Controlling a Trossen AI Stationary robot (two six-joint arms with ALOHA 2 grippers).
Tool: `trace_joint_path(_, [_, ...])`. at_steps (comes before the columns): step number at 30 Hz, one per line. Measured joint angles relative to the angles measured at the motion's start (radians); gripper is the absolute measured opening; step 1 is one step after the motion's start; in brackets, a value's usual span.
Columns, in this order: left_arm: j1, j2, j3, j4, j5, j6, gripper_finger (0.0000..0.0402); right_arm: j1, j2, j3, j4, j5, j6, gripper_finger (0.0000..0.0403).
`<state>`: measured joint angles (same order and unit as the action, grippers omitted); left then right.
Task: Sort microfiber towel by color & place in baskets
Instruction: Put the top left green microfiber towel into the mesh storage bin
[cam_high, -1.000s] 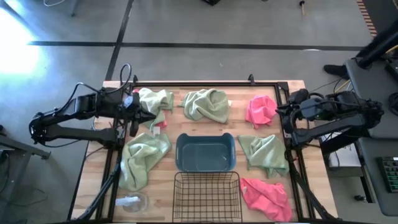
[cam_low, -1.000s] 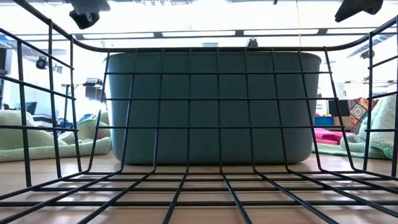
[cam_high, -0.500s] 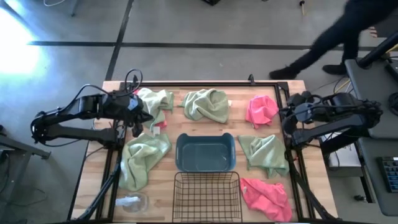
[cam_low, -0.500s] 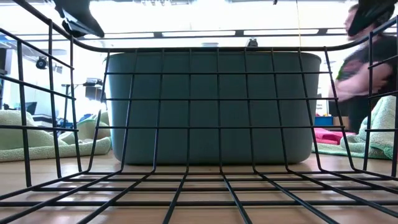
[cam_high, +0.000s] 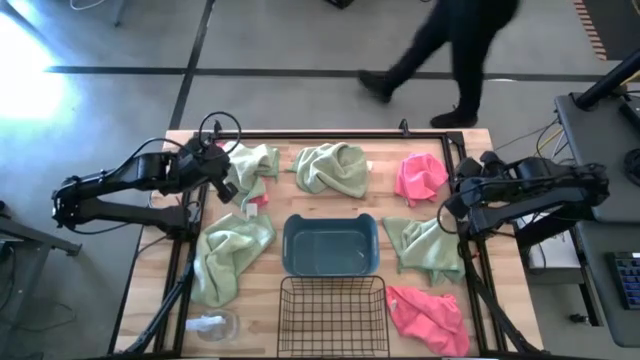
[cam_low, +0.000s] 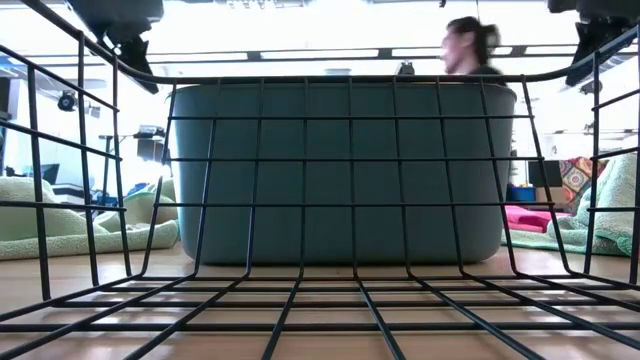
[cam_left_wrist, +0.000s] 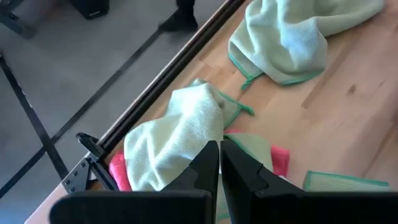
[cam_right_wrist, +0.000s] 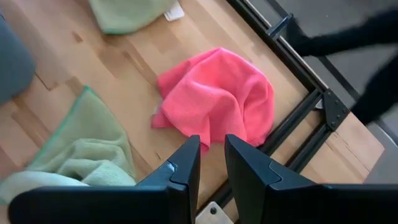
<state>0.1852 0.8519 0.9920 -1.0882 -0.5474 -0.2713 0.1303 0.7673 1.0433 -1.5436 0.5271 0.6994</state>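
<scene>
Microfiber towels, soft cloths in light sage green and bright pink, lie scattered over the wooden bench (cam_high: 330, 205). One green towel (cam_high: 250, 160) sits at the far left corner with a bit of pink cloth (cam_high: 258, 199) showing at its near edge; another green towel (cam_high: 333, 168) lies at the far middle, and a pink towel (cam_high: 418, 176) at the far right. Nearer, a long green towel (cam_high: 228, 252) stretches down the left side, a green towel (cam_high: 428, 243) lies just right of the bin, and a second pink towel (cam_high: 428, 310) rests at the near right corner.

A blue-grey rounded plastic bin (cam_high: 330, 246) stands at the middle, with a black wire-mesh basket (cam_high: 331, 316) touching its near side. A small white-and-clear object (cam_high: 215, 324) lies at the near left corner.

The left hand (cam_high: 226, 188) hovers beside the far-left green towel, its fingers closed on nothing. The right hand (cam_high: 451, 207) hangs between the far pink towel and the green towel below it, its fingers (cam_right_wrist: 184, 167) slightly parted and holding nothing.

A person in dark clothes (cam_high: 450, 50) walks across the floor beyond the bench.
</scene>
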Motion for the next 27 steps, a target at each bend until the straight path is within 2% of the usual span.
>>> trace_joint_path(9, [0.0, 0.056, -0.034, -0.001, 0.012, -0.075, 0.0002, 0.0, 0.0, -0.09, 0.005, 0.042, 0.002, 0.0068])
trace_joint_path(15, [0.0, 0.098, -0.107, -0.002, 0.035, -0.129, 0.0002, 0.0, 0.014, -0.117, 0.01, 0.054, 0.126, 0.0068])
trace_joint_path(18, [0.0, 0.115, -0.132, 0.017, 0.076, -0.131, 0.0002, 0.0, 0.023, -0.116, 0.017, 0.054, 0.198, 0.0068])
trace_joint_path(27, [0.0, 0.132, -0.158, 0.034, 0.097, -0.088, 0.0002, 0.0, 0.043, -0.116, 0.112, 0.056, 0.21, 0.0068])
